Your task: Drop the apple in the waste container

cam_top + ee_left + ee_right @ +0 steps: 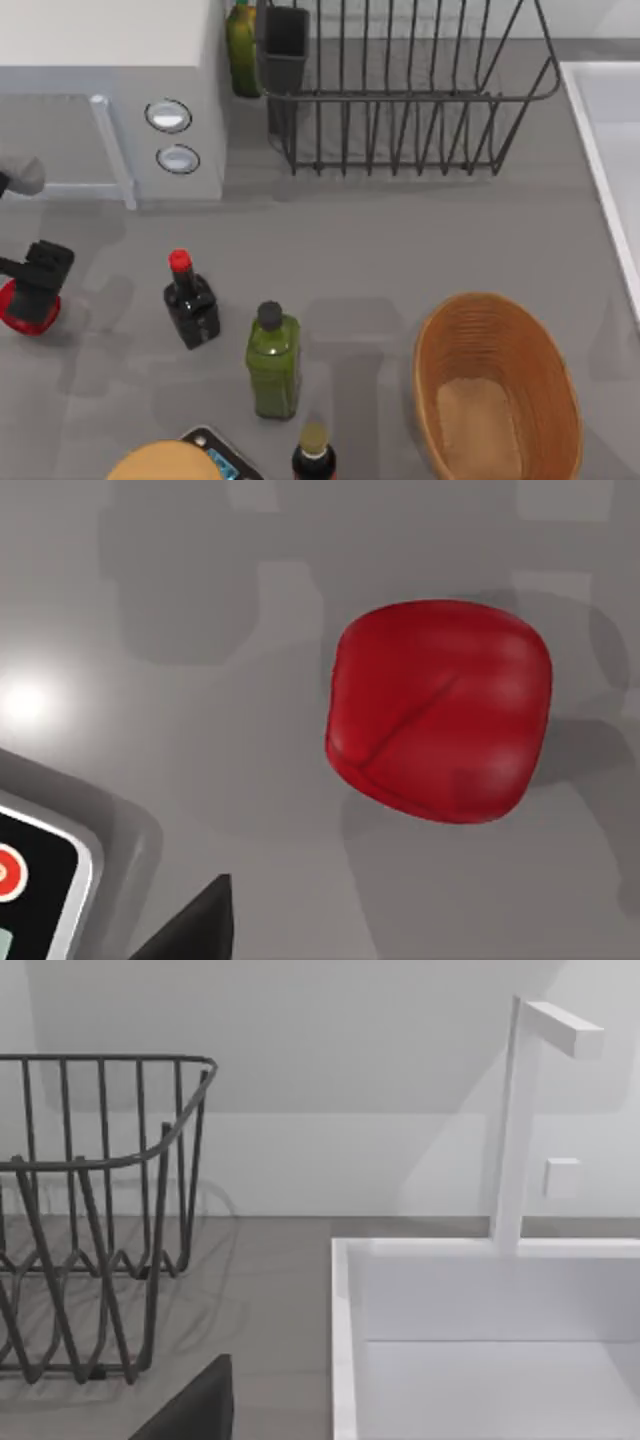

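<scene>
Left end effector hangs directly above the apple at the far left edge of the surface; whether its fingers stand apart or together cannot be told, and no contact with the fruit is visible. In the left wrist view the apple rests on the surface, a rounded, slightly squarish body with no clear long axis; a faint crease runs diagonally across its upper face, and no stem direction can be made out. The basket lies well apart at the right, its long axis running roughly front to back, mouth open upward. Between the two stand a dark bottle with a red cap and a green bottle. Judged risks: the glossy round fruit may roll or squirt from an off-centre pinch, and a low carry across could knock the bottles over. The right arm appears parked near the dish rack and sink.
</scene>
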Motion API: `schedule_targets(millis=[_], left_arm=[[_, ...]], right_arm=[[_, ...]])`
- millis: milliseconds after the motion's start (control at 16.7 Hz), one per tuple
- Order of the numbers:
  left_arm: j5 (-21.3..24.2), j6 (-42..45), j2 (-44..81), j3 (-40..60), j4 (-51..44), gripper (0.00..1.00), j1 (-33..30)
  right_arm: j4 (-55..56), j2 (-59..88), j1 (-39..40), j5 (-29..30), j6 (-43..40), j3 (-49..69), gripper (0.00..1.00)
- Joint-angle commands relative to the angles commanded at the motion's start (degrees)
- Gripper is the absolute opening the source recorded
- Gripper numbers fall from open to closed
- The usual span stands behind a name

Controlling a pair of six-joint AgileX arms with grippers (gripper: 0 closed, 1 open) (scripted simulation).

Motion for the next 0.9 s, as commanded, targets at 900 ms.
schedule_targets(millis=[900], left_arm=[[-0.29,5.05,19.61,14.74,-10.08,1.0,0.04]], right_arm=[[0.0,0.0,0.0,0.0,0.0,0.0,1.0]])
